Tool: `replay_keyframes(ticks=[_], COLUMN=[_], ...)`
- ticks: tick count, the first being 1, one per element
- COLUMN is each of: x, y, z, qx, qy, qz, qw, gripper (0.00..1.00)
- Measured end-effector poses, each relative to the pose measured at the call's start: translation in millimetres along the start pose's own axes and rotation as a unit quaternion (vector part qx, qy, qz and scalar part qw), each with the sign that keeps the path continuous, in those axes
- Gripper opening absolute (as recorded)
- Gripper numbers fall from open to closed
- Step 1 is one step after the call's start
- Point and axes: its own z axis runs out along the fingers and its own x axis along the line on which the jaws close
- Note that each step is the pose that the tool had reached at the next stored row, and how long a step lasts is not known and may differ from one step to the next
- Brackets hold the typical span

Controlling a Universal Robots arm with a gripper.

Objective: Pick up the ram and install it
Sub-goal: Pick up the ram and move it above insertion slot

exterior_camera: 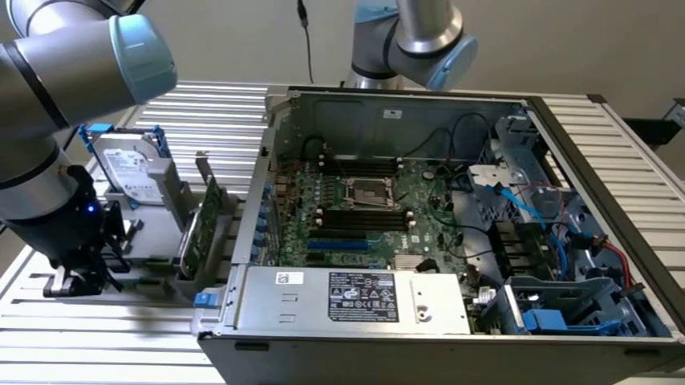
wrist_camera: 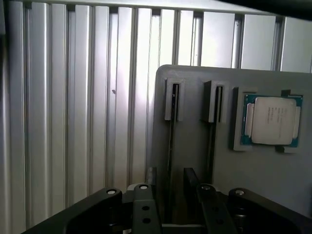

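Note:
Seen edge-on, the ram (wrist_camera: 171,139) is a thin dark stick standing in a slot of the grey holder (wrist_camera: 195,87). A second similar stick (wrist_camera: 212,139) stands in the slot beside it. My gripper (wrist_camera: 173,209) is open just above the holder, its two black fingers (wrist_camera: 142,207) apart on either side of the first stick's line and touching nothing. In the exterior view my gripper (exterior_camera: 80,277) hangs low at the left end of the grey holder (exterior_camera: 150,233), beside the open computer case (exterior_camera: 428,104).
A square silver processor chip (wrist_camera: 272,120) lies in a pocket of the holder. A hard drive (exterior_camera: 134,172) and a tall green expansion card (exterior_camera: 204,228) stand on the holder. Inside the case the motherboard's black memory slots (exterior_camera: 364,218) flank the processor socket (exterior_camera: 370,191). Ribbed metal table (exterior_camera: 86,337) all around.

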Motion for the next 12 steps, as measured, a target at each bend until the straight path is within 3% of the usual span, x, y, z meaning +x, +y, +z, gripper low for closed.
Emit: replay_keyframes(ticks=[4, 8, 12], x=[-2.0, -3.4, -3.5], y=[-0.1, -0.2, -0.1], z=[7.2, 8.6, 9.0], qx=[0.0, -0.0002, -0.0003], qy=[0.0012, 0.0059, 0.0087], qz=[-0.001, -0.001, -0.001], qw=[1.0, 1.0, 1.0], gripper=[0.36, 0.36, 0.36])
